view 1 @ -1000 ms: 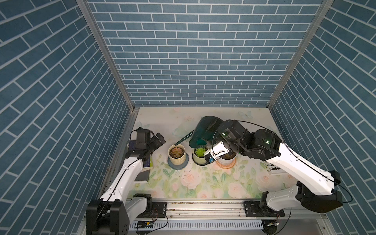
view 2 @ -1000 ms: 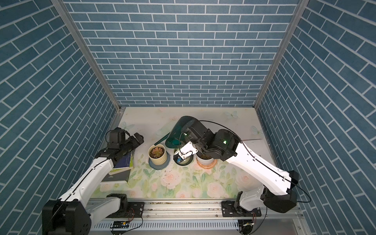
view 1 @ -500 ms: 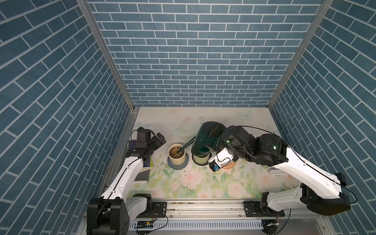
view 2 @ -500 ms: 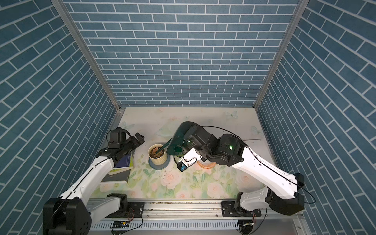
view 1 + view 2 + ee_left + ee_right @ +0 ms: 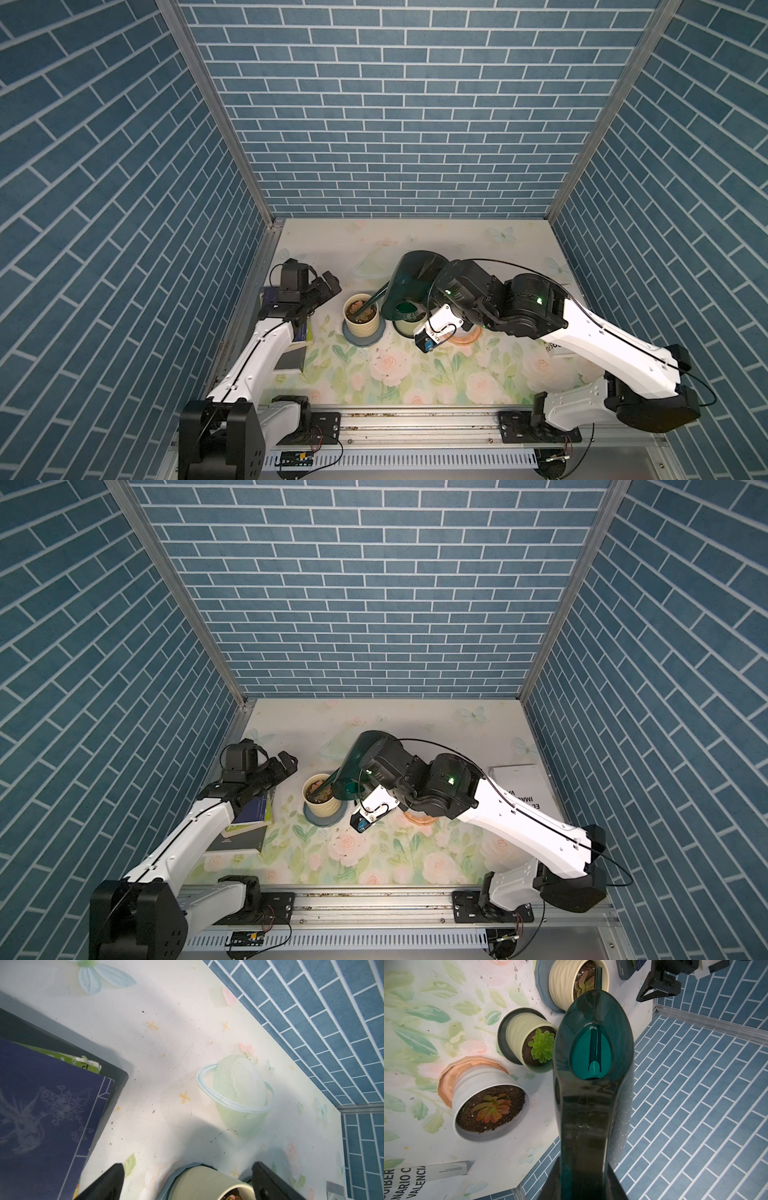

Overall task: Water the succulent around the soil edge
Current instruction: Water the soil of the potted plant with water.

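Right claw [image 5: 582, 1182] tight on watering can [image 5: 591, 1109], spout [image 5: 598, 976] over cream pot [image 5: 562, 987]

Stacked books [image 5: 253, 812] on the floral mat [image 5: 374, 854] beside one wall; white booklet [image 5: 519, 783] opposite.

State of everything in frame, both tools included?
left tool, open, empty, beside cream pot
right tool, shut on watering can
watering can, tilted, spout over cream pot's soil
cream pot, upright on blue saucer
green succulent pot, upright on dark saucer
white pot, upright on orange saucer
books, closed, stacked
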Motion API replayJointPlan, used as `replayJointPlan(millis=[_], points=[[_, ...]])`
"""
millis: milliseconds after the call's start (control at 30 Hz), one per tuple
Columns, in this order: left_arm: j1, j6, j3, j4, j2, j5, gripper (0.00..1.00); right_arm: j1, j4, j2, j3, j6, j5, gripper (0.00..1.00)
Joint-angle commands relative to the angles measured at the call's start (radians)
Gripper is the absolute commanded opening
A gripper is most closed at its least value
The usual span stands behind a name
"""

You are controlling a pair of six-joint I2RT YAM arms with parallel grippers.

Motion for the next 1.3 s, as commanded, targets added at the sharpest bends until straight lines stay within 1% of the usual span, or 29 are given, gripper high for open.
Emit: replayJointPlan(millis=[0,300,700,1067,1267], points=[[0.007,0.021,-0.013,0.014,0.004,0.014,1.0,0.004,0.1,-0.002,0.011,-0.004,0.04,0.0],[0.007,0.025,-0.017,0.016,0.009,0.012,1.0,-0.013,0.134,-0.01,-0.016,-0.016,0.094,0.0],[0.007,0.026,-0.009,0.006,0.018,-0.002,1.0,-0.046,0.071,-0.086,-0.041,-0.039,0.108,0.0],[0.006,0.017,0.001,-0.004,0.017,-0.012,1.0,-0.058,0.002,-0.158,-0.073,-0.053,0.056,0.0],[0.006,0.019,-0.005,-0.002,-0.005,-0.001,1.0,-0.053,-0.017,-0.162,-0.087,-0.048,0.022,0.0]])
